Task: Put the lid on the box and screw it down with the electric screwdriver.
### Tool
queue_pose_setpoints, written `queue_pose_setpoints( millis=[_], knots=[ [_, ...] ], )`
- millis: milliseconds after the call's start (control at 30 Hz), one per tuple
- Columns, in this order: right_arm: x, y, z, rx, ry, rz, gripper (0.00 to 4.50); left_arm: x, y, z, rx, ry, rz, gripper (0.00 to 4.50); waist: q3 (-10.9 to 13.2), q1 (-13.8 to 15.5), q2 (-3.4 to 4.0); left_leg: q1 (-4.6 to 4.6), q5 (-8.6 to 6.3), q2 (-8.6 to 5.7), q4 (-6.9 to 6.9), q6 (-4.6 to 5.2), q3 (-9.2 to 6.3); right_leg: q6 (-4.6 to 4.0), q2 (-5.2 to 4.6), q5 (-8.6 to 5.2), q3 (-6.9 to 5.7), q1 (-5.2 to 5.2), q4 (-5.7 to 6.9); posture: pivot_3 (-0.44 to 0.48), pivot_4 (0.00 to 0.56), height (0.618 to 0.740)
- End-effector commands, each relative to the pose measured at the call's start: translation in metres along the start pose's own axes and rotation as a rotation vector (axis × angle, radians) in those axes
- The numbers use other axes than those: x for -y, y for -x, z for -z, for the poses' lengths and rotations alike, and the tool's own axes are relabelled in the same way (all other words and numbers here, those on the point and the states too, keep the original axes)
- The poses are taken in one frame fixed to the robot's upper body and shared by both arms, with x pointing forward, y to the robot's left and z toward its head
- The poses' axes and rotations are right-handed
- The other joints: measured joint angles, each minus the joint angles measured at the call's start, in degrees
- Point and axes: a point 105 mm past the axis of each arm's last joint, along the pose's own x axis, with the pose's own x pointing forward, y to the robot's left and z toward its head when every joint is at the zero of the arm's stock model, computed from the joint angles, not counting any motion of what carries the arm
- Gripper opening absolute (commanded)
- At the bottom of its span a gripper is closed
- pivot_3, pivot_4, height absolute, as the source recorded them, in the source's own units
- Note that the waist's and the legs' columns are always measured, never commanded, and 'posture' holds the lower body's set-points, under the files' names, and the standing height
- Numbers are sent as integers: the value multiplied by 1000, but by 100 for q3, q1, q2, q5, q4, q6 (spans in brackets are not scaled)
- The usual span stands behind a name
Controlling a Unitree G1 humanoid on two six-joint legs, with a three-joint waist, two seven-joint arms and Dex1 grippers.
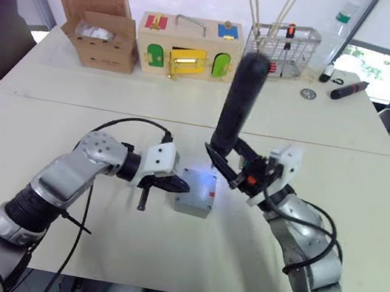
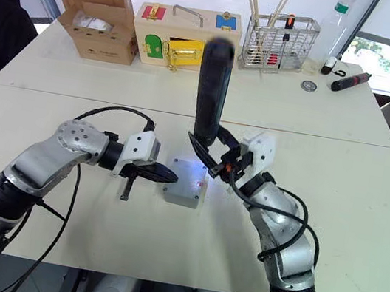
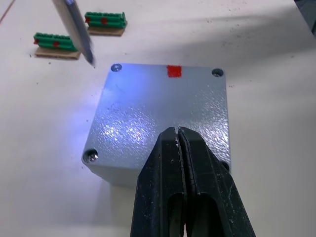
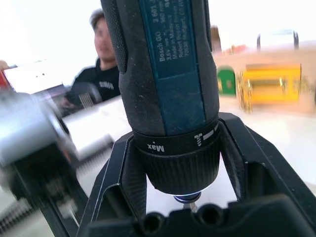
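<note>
We are at the screwing step: the lid (image 3: 163, 111) already sits on the box (image 1: 196, 194). Our right gripper (image 1: 239, 170) clamps the electric screwdriver (image 1: 238, 101) upright, bit above the corner screw farthest from our left gripper (image 3: 180, 148), whose pinched-together fingers press the lid. Next we must lay the screwdriver down on the table to the right. Open counter (image 1: 162, 253) surrounds both grippers.

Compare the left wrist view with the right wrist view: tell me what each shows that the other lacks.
Left wrist view: the lid seated on the box, screws in its corners, the closed left gripper above it, two green blocks behind.
Right wrist view: the label on the electric screwdriver, the right gripper clamping its collar, a person behind.
Shared: the screwdriver.
</note>
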Motion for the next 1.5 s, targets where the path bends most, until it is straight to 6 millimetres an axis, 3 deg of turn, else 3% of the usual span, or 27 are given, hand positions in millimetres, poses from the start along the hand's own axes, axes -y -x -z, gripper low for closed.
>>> queue_pose_setpoints(
  millis=[33, 300, 400, 567, 667, 767, 1033, 1200, 1500],
  knots=[
    [-1, 2, -43, 116, 4, 0, 1750, 8, -9, 30, -83, 105, 25, 0, 0, 4, 1, 0, 0, 0, -1, 0, -4, 0, -1, 0, -4, 2, -3, 0, 150, 740],
    [42, 27, -64, -23, -311, 45, 1750, -2, 5, -3, 76, 195, 9, 0, 31, -2, 22, -12, -1, -4, -1, 1, -23, 0, -9, 0, -22, 8, -17, 0, 150, 740],
    [70, 54, -54, -256, -326, 95, 1750, 2, 12, -8, 81, 192, 37, 0, 67, -10, 47, -29, -3, -3, -10, 6, -29, -1, -8, 0, -31, 3, -40, 0, 150, 740],
    [122, 97, -56, -569, -351, 283, 1750, 4, 27, -27, 80, 113, 86, 0, 82, -10, 62, -104, -6, -3, 3, 12, -31, -1, -8, 2, -40, -50, -57, 0, 150, 740],
    [143, 131, -41, -816, -382, 427, 1750, 4, 32, -35, 88, 70, 96, 0, 84, 0, 62, -122, -6, -2, 4, 12, -29, -1, -6, 2, -39, -68, -54, 0, 150, 740],
    [137, 157, -35, -1005, -501, 423, 1750, 8, 35, -43, 92, 28, 110, 0, 84, 0, 63, -137, -6, -1, 5, 13, -29, -1, -6, 2, -39, -84, -53, 0, 150, 740],
    [150, 189, -2, -1154, -752, 538, 1750, 15, 36, -53, 97, -28, 95, 0, 89, -10, 70, -148, -6, -2, 12, 12, -18, -1, -5, 3, -32, -100, -48, 0, 150, 740],
    [157, 198, 24, -1237, -733, 574, 1750, 22, 38, -49, 90, -2, 76, 0, 90, -6, 71, -161, -6, -2, 12, 12, -18, -1, -3, 3, -32, -119, -41, 0, 150, 740],
    [167, 215, 42, -1303, -698, 603, 1750, 33, 39, -42, 59, 32, 84, 0, 91, 8, 71, -178, 4, -3, 30, -4, -16, -1, -3, 3, -30, -147, 2, 0, 150, 740]
  ],
)
